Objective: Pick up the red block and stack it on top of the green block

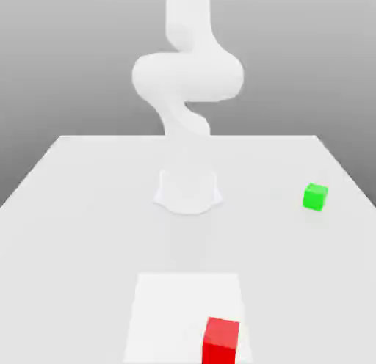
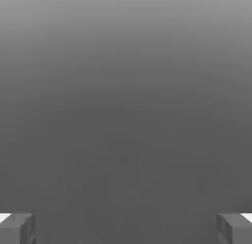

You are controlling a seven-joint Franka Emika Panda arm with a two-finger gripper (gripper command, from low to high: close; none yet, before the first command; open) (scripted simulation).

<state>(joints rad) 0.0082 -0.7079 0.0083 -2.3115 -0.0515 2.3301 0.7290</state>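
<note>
The small bright red cube (image 1: 221, 340) sits on the flat white table (image 1: 73, 208) at the near edge of the exterior view, centre-right. The small bright green cube (image 1: 315, 197) lies well apart, further back and to the right. The end effector (image 2: 126, 228) is spread wide, its fingertips (image 2: 17, 227) holding nothing, neither cube between them. No containers.

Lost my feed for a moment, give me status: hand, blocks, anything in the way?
Hand open, nothing between fingers. Red block on table, near edge. Green block apart, toward exterior view's right. Nothing between them.
</note>
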